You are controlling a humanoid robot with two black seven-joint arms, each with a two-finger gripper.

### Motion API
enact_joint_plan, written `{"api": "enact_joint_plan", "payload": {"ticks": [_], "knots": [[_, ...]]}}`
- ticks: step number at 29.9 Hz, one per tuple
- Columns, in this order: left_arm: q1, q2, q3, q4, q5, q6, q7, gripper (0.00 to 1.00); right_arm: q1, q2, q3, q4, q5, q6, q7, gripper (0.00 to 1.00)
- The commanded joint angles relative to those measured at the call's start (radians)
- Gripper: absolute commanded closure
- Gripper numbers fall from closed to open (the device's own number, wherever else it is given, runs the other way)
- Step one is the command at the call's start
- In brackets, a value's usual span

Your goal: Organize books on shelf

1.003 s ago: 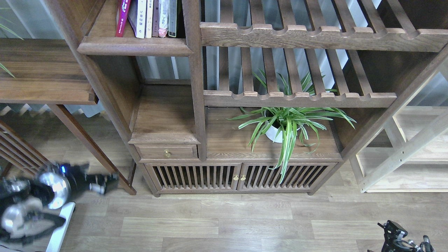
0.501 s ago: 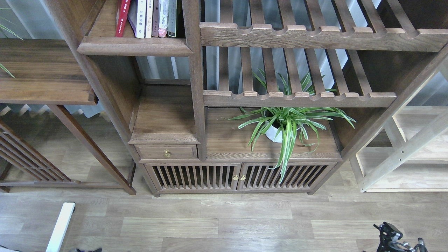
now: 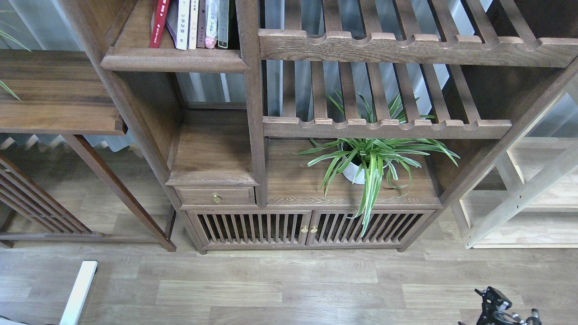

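Several books stand upright in a row on the dark brown shelf [image 3: 174, 59] at the top left, which has a stepped front edge. A red book [image 3: 158, 22] is leftmost and leans slightly, with a lavender cover [image 3: 170, 21] behind it. Beside them are a white book [image 3: 183, 25], then other pale and dark spines up to the post [image 3: 253, 99]. Only their lower parts show. My right gripper [image 3: 494, 307] pokes in at the bottom right corner, low over the floor and far from the books. It is small and dark, so its fingers cannot be told apart. My left gripper is out of view.
A potted spider plant [image 3: 368, 158] sits on the cabinet top under two slatted racks [image 3: 388, 128]. Below are a small drawer [image 3: 216, 197] and slatted doors [image 3: 307, 228]. A pale wooden rack [image 3: 519, 198] stands at right, a dark side table [image 3: 54, 90] at left, and a white bar [image 3: 79, 291] lies on the floor.
My left arm, seen low at the left a second ago, has dropped out of view. The right gripper has slid slightly left and down. The books have not moved.
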Motion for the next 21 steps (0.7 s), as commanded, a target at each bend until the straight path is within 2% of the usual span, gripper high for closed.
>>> {"api": "enact_joint_plan", "payload": {"ticks": [1, 3, 9, 12, 15, 21], "knots": [[0.024, -0.115, 0.006, 0.188, -0.006, 0.0, 0.0, 0.02, 0.0, 0.019, 0.001, -0.029, 0.022, 0.0, 0.0, 0.0], [0.044, -0.16, 0.006, 0.267, -0.006, 0.0, -0.004, 0.02, 0.0, 0.027, 0.001, -0.03, 0.03, 0.0, 0.0, 0.0], [0.066, -0.161, 0.008, 0.384, -0.004, -0.212, -0.006, 0.02, -0.005, 0.056, 0.056, -0.029, 0.05, 0.0, 0.0, 0.0], [0.07, -0.161, 0.008, 0.415, -0.006, -0.275, 0.005, 0.02, -0.006, 0.064, 0.083, -0.029, 0.05, 0.0, 0.0, 0.0], [0.07, -0.161, -0.003, 0.424, -0.021, -0.306, 0.014, 0.02, -0.017, 0.065, 0.083, -0.029, 0.05, 0.003, 0.0, 0.0], [0.07, -0.161, 0.006, 0.435, -0.124, -0.307, 0.045, 0.02, -0.02, 0.098, 0.087, -0.03, 0.053, 0.015, 0.0, 0.0]]}}
